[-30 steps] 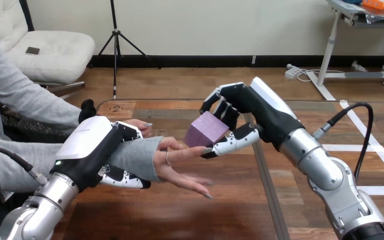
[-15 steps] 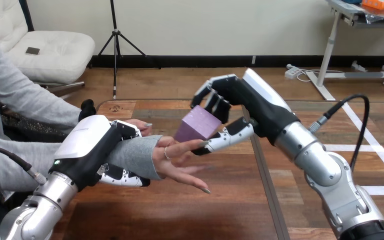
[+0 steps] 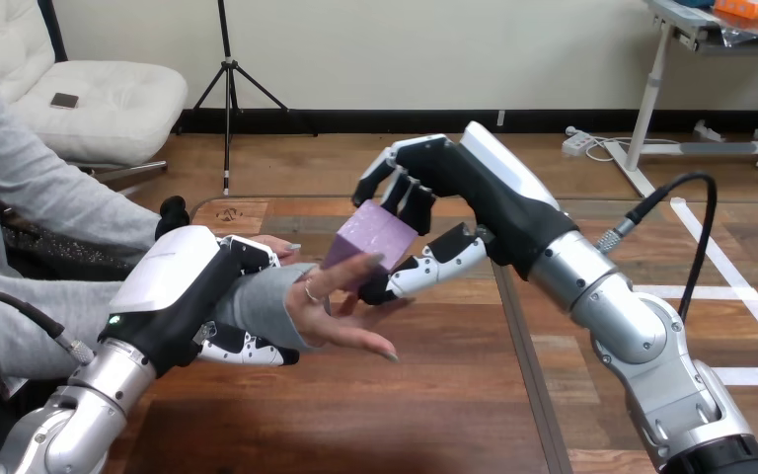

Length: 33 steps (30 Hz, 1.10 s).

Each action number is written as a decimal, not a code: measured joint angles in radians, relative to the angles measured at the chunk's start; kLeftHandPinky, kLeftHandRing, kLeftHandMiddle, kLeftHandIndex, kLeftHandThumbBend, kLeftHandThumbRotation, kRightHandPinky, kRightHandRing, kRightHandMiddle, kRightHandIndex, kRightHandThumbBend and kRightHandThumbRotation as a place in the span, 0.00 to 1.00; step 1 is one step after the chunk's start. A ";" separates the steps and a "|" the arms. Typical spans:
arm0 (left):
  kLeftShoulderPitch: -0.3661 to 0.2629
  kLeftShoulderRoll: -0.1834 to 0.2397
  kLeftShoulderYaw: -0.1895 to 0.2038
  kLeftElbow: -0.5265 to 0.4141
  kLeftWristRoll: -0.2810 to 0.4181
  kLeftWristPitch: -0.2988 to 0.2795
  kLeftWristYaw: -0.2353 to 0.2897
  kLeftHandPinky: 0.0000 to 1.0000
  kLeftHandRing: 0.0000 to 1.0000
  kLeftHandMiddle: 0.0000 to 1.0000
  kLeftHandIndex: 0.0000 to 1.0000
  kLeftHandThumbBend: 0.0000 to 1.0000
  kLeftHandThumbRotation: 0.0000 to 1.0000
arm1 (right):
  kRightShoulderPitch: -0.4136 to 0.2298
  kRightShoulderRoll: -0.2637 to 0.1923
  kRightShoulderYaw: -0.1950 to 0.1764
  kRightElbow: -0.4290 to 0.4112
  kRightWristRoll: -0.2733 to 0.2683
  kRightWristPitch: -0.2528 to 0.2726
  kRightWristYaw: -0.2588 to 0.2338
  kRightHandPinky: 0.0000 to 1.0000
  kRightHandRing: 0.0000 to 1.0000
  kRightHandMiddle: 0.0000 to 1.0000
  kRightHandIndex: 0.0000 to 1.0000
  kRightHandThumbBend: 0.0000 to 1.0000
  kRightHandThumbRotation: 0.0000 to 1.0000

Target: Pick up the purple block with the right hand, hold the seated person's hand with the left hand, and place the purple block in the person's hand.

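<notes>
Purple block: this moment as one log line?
left hand: shut on person's wrist | right hand: shut on purple block | placement: at person's hand, unreleased

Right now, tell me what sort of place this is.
Probably a robot handover test bench: wooden table, left robot hand clasping a person's wrist, right robot hand holding a purple block by the person's hand.

The bench [image 3: 434, 395] lies bare in front of and to the right of the person's hand [image 3: 328, 314], leaving open room there. Above that hand the way is barred by the block [image 3: 367, 235] pinched in the right hand [image 3: 474, 197], touching the raised fingers. The left hand [image 3: 173, 286], curled round the person's wrist, closes off the left side.
</notes>
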State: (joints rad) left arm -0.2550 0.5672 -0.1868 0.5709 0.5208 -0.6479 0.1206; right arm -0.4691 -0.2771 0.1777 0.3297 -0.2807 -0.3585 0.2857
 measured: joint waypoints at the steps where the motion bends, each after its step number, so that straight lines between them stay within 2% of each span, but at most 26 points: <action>1: -0.001 0.000 0.000 0.000 0.000 0.000 0.000 0.25 0.30 0.35 0.36 0.75 0.00 | 0.001 0.000 0.001 -0.005 0.000 0.001 0.002 0.31 0.34 0.39 0.41 0.81 0.00; 14: -0.001 -0.002 0.000 0.000 0.002 0.000 0.008 0.25 0.30 0.35 0.36 0.75 0.00 | 0.022 -0.002 0.006 -0.045 0.008 0.001 0.019 0.30 0.34 0.39 0.41 0.81 0.00; 33: -0.001 -0.003 0.000 -0.002 0.004 0.002 0.011 0.25 0.30 0.35 0.36 0.76 0.00 | 0.046 -0.005 0.006 -0.051 0.010 0.012 0.033 0.30 0.35 0.39 0.41 0.81 0.00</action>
State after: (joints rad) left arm -0.2563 0.5645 -0.1864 0.5691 0.5252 -0.6457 0.1317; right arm -0.4236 -0.2820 0.1835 0.2790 -0.2710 -0.3469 0.3185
